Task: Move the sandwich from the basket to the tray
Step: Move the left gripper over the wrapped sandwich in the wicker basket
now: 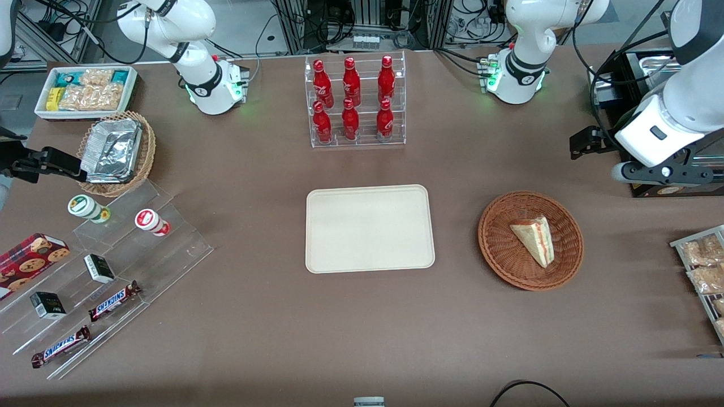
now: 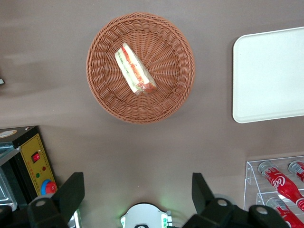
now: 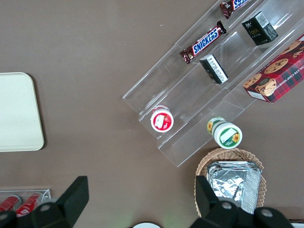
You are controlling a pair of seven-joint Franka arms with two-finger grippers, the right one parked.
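**Desk:** What lies nearest the front camera?

**Photographer:** Bare brown table (image 1: pixel 339 339), then, toward the parked arm's end, a clear stepped display (image 1: pixel 107 294) carrying two Snickers bars (image 1: pixel 116 301), small dark boxes and a red-plaid cookie box (image 1: pixel 31 257).

**Desk:** And the sandwich?

**Photographer:** The sandwich (image 1: pixel 534 238), a pale wrapped wedge with red and green filling along its cut edge, rests inside the reddish-brown wicker basket (image 1: pixel 498 251), toward the working arm's end of the table. The cream tray (image 1: pixel 369 228) sits mid-table beside the basket, well apart from it, with nothing on it.

**Desk:** The claw?

**Photographer:** The left arm's gripper (image 2: pixel 137 192) hangs high over the table, farther from the front camera than the basket and clear of it. In the wrist view its two dark fingers (image 2: pixel 71 192) are spread wide with nothing between them; sandwich (image 2: pixel 134 69), basket (image 2: pixel 104 95) and a tray corner (image 2: pixel 266 76) all show below.

**Desk:** Farther off?

**Photographer:** A clear rack of six red cola bottles (image 1: pixel 353 102) stands farther from the camera than the tray. Toward the parked arm's end sit a tan wicker basket of foil containers (image 1: pixel 113 150) and a white bin of snack packets (image 1: pixel 85 90).
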